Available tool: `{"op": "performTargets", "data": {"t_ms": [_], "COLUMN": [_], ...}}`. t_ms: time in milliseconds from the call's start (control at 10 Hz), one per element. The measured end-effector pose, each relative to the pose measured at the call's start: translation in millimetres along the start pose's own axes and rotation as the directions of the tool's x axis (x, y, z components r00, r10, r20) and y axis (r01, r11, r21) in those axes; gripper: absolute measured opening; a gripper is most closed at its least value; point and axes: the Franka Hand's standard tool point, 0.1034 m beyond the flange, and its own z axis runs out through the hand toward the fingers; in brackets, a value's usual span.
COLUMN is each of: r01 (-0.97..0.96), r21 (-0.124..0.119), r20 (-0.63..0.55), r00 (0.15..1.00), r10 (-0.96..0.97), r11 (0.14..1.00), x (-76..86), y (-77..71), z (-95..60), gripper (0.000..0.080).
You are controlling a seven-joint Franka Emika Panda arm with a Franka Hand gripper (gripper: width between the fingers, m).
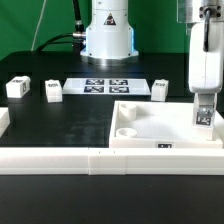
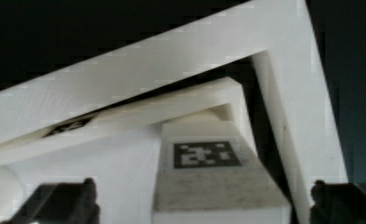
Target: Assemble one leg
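Note:
A small white leg (image 1: 203, 117) with a black-and-white tag stands upright at the large white panel's (image 1: 150, 128) corner on the exterior view's right. My gripper (image 1: 203, 104) hangs straight over it. In the wrist view the leg (image 2: 203, 160) sits between my two dark fingertips (image 2: 64, 202), with a gap showing on each side, so the gripper (image 2: 206, 205) is open around it and not touching. The panel's raised rim (image 2: 144, 90) runs behind the leg. Three more legs (image 1: 17, 88) (image 1: 52, 91) (image 1: 160, 89) lie loose on the black table.
The marker board (image 1: 105, 85) lies at the back middle in front of the robot base (image 1: 108, 35). A long white wall (image 1: 90, 160) runs along the table's front edge, touching the panel. A round hole (image 1: 126, 131) shows in the panel's near corner.

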Motion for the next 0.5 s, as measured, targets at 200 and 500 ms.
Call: {"op": "performTargets", "data": {"t_ms": [200, 500], "r01": [0.006, 0.009], "r21": [0.0, 0.0], "r20": [0.0, 0.0], "r00": [1.0, 1.0], "r10": [-0.006, -0.009], "r11": [1.0, 1.0], "x": [-0.5, -1.1], "y": [0.3, 0.7], "z": [0.0, 0.1], "gripper": [0.0636, 0.0649]}}
